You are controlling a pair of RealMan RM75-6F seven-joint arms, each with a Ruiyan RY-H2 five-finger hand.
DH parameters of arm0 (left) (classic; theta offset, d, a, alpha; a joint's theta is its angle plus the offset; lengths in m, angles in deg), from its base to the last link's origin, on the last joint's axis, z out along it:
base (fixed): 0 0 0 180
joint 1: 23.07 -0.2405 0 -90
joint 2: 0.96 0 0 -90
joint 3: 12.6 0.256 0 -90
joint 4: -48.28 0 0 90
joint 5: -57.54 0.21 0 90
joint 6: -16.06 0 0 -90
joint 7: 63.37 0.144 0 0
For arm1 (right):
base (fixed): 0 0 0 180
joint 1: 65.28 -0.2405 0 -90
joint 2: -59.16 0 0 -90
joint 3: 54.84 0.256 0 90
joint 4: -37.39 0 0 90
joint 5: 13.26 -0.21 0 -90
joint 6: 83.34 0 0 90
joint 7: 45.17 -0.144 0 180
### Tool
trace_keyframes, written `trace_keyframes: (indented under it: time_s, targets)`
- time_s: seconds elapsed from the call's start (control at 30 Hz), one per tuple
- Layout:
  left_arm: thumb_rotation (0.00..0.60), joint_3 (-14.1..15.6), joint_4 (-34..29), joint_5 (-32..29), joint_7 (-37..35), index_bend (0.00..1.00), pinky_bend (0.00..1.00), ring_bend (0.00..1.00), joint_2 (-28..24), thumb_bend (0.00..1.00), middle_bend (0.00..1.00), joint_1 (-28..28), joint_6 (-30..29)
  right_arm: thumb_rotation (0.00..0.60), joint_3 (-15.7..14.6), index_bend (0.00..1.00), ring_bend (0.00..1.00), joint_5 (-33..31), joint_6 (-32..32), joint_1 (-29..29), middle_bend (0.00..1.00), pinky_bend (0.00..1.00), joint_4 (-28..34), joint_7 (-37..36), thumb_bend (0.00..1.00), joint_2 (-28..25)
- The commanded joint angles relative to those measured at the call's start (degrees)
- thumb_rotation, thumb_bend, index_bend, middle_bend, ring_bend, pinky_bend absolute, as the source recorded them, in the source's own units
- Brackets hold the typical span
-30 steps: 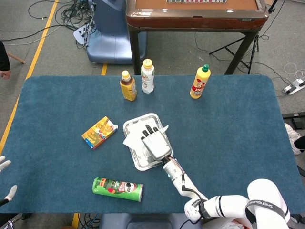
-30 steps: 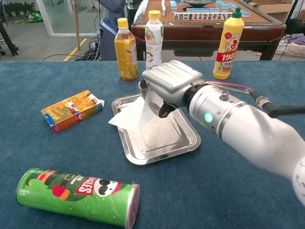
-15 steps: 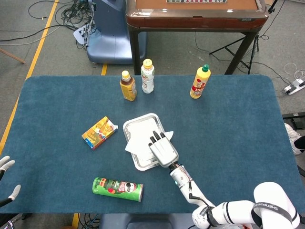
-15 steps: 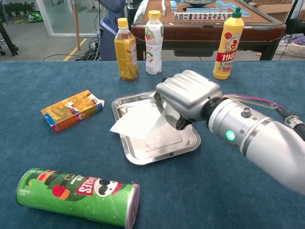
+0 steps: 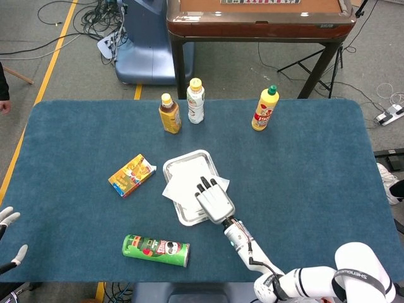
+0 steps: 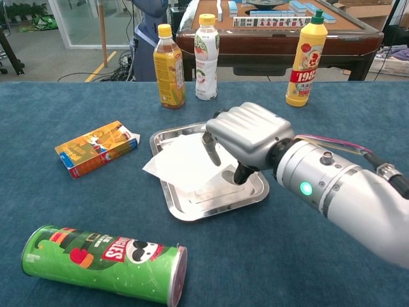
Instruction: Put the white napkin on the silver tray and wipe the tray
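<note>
The white paper napkin (image 6: 182,163) already lies on the shallow rectangular silver metal tray (image 6: 243,195), one corner overhanging its left rim; placing looks done. The right robot hand (image 6: 246,137) hovers over the tray with its fingers bent down toward the napkin, whether pressing it can't be told; wiping seems not yet begun.

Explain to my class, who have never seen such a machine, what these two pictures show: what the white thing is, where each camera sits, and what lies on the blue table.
The white thing is a robot's right hand on a jointed arm. One picture looks down from the robot's head, the other forward from its chest. On the blue table a silver tray holds a white napkin, one corner hanging over the tray's left rim. The right hand hovers over the tray with fingers bent down toward the napkin. Around it lie a green crisp can, an orange carton and three bottles. The left hand barely shows at the edge of the head view.
</note>
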Motion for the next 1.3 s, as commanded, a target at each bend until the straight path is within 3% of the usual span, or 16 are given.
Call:
trace_keyframes:
  time_s: [0.03, 0.6, 0.8, 0.87, 0.93, 1.07, 1.2, 1.3]
  targets:
    - [0.600, -0.03, 0.04, 0.06, -0.05, 0.20, 0.00, 0.12, 0.04, 0.27, 0.12, 0.03, -0.04, 0.600, 0.22, 0.55, 0.14, 0.23, 0.47, -0.18, 0.32, 0.33, -0.79, -0.39, 0.26, 0.77]
    - [0.600, 0.08, 0.33, -0.42, -0.67, 0.20, 0.00, 0.12, -0.42, 0.27, 0.12, -0.86, -0.92, 0.600, 2.46, 0.54, 0.14, 0.20, 3.20, -1.68, 0.31, 0.33, -4.32, -2.29, 0.22, 4.71]
    - [0.600, 0.10, 0.50, -0.60, -1.00, 0.20, 0.00, 0.12, -0.69, 0.27, 0.12, -1.22, -1.25, 0.600, 4.68, 0.48, 0.14, 0.04, 3.99, -2.53, 0.31, 0.33, -4.25, -3.27, 0.24, 3.37]
    - [0.600, 0.12, 0.56, -0.56, -1.11, 0.20, 0.00, 0.12, -0.71, 0.27, 0.12, -1.22, -1.22, 0.600, 5.74, 0.43, 0.15, -1.05, 5.28, -3.03, 0.31, 0.33, -3.12, -3.54, 0.34, 1.84]
    - [0.600, 0.08, 0.60, -0.49, -1.17, 0.20, 0.00, 0.12, -0.64, 0.27, 0.12, -1.21, -1.26, 0.600, 6.46, 0.40, 0.18, -1.23, 6.03, -3.71, 0.32, 0.33, -2.10, -3.12, 0.54, 0.17]
    - [0.600, 0.14, 0.58, -0.37, -0.99, 0.20, 0.00, 0.12, -0.61, 0.27, 0.12, -1.19, -1.17, 0.600, 6.99, 0.35, 0.38, -1.56, 7.68, -5.20, 0.44, 0.34, -0.16, -1.33, 0.84, -3.03]
    - [0.600, 0.12, 0.43, -0.30, -0.90, 0.20, 0.00, 0.12, -0.67, 0.27, 0.12, -1.30, -1.37, 0.600, 7.52, 0.30, 0.52, -5.35, 11.47, -7.39, 0.57, 0.35, 2.37, 1.11, 0.98, -6.93]
    - [0.600, 0.17, 0.30, -0.27, -0.73, 0.20, 0.00, 0.12, -0.70, 0.27, 0.12, -1.36, -1.41, 0.600, 7.62, 0.30, 0.53, -8.83, 13.38, -8.70, 0.57, 0.36, 3.52, 2.08, 1.00, -8.48]
